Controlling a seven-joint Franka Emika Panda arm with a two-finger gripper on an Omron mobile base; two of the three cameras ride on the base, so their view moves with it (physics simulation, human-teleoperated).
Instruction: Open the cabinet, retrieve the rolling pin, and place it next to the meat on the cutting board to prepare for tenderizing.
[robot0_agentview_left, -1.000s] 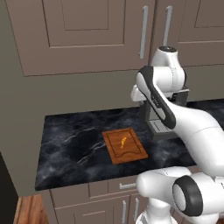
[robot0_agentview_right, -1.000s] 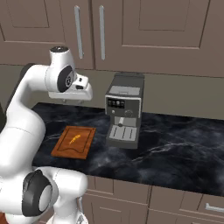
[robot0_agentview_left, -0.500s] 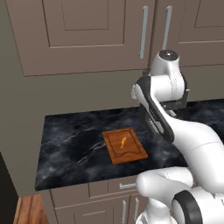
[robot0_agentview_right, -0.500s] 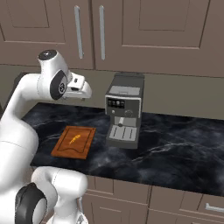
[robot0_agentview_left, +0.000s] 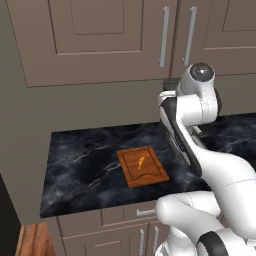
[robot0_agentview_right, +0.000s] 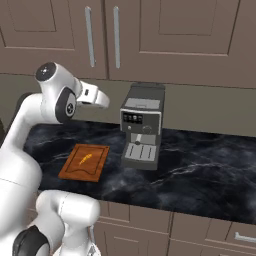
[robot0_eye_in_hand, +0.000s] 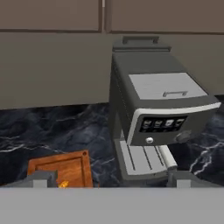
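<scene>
The taupe wall cabinet (robot0_agentview_right: 150, 35) has both doors shut, and its silver bar handles (robot0_agentview_right: 116, 37) hang side by side above the counter. No rolling pin is in view. On the dark marble counter lies the reddish-brown cutting board (robot0_agentview_left: 142, 167) with the small orange meat (robot0_agentview_left: 141, 162) on it. The board (robot0_agentview_right: 84, 162) and the meat (robot0_agentview_right: 85, 159) are also in the right base view. My gripper (robot0_agentview_right: 102, 101) hovers in the air above the board and below the cabinet, left of the coffee machine. In the hand view its fingertips (robot0_eye_in_hand: 43, 177) stand wide apart, open and empty.
A grey coffee machine (robot0_agentview_right: 142, 125) stands on the counter right of the board, close in front of the hand (robot0_eye_in_hand: 153, 113). The black marble counter (robot0_agentview_left: 80, 165) stretches left of the board. Base cabinets with drawers (robot0_agentview_right: 200, 235) sit below.
The arm's upper links have swung, and the elbow has drifted left in the right base view. The hand stays at about the same spot. The cabinet doors remain shut.
</scene>
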